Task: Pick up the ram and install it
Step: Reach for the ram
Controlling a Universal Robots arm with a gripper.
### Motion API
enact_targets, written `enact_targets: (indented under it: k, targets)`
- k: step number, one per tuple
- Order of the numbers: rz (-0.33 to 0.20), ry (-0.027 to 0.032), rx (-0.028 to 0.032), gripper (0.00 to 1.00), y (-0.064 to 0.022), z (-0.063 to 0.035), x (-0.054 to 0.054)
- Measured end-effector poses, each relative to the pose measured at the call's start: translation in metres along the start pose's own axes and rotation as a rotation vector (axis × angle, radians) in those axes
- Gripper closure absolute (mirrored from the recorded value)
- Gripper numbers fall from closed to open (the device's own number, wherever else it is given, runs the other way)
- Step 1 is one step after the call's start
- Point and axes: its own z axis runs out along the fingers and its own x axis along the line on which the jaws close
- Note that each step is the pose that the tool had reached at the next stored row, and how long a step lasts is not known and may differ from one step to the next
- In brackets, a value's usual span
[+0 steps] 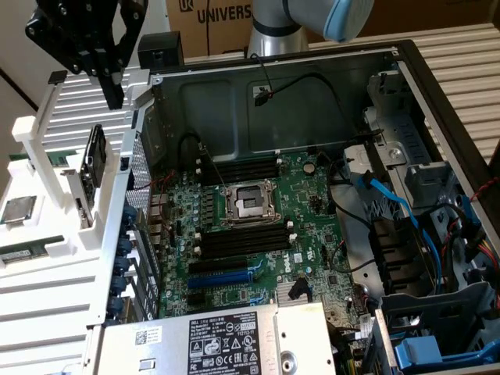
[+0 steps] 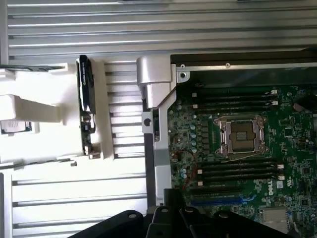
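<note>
The tool [image 1: 114, 95] is held clenched and empty above the white rack [image 1: 47, 297]. The ram [image 1: 94, 160] is seen standing on edge in that rack, at the tool's lower left, ungrasped. The memory slots [image 1: 242, 238] are seen empty; nothing is yet installed.

The pincer [image 1: 114, 92] hung high at the exterior view's left, pointing down, jaws closed together; the arm [image 1: 275, 30] rose farther right.

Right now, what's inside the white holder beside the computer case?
In the white holder, a dark card stands on edge, a silver processor chip lies flat, and the green ram lies near it, partly hidden by the holder's ledges.
</note>
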Motion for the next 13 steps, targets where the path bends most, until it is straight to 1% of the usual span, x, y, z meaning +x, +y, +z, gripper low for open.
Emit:
enact_targets:
  k: [7,8,11,12,13]
  targets:
    - [0.000,-0.0012,0.0001,0.90,-0.0017,-0.0013,0.031]
    - [0.000,-0.0014,0.0000,0.90,-0.0022,-0.0017,0.041]
    - [0.000,-0.0017,-0.0001,0.90,-0.0030,-0.0023,0.055]
    - [0.000,-0.0016,0.0000,0.90,-0.0035,-0.0027,0.064]
    - [0.000,-0.0017,-0.0001,0.90,-0.0038,-0.0030,0.068]
